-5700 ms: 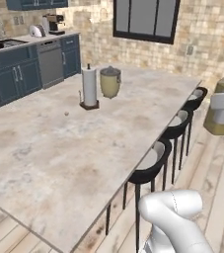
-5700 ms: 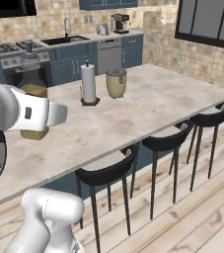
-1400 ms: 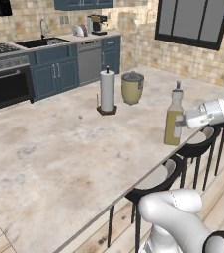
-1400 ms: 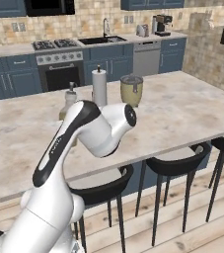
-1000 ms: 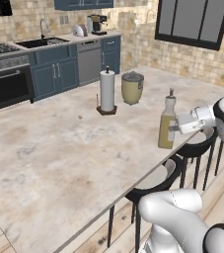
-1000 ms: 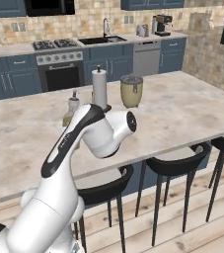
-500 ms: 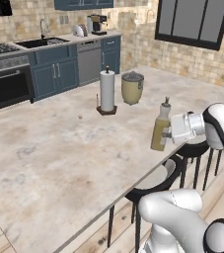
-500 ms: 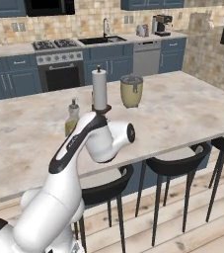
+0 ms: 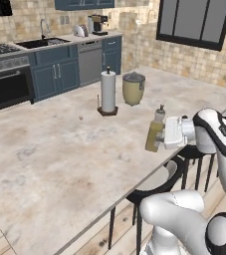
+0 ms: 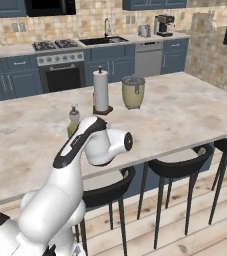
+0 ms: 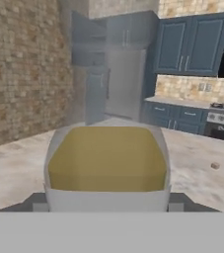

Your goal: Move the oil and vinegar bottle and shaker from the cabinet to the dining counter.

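My gripper (image 9: pixel 161 135) is shut on the oil and vinegar bottle (image 9: pixel 153 135), a clear bottle of yellow-olive liquid with a pale stopper. It holds the bottle upright from the side, just inside the near edge of the dining counter (image 9: pixel 59 164). I cannot tell whether the bottle's base touches the stone. From the right base view the bottle (image 10: pixel 73 122) shows behind my forearm. The bottle's body (image 11: pixel 107 158) looms close in the hand view, and the cabinet (image 11: pixel 97 94) stands far beyond the counter. The shaker is out of view.
A white paper towel roll (image 9: pixel 108 92) and a beige lidded pot (image 9: pixel 133 88) stand further in on the counter. A tiny brown speck (image 9: pixel 80 118) lies left of them. Dark stools (image 10: pixel 177 165) line the near edge. Sink, stove and low blue cupboards (image 10: pixel 60 70) run along the back wall.
Over the last second the gripper has carried the bottle leftward and down, just inside the counter's edge. Since the oldest frames the base has driven, shifting the whole view.
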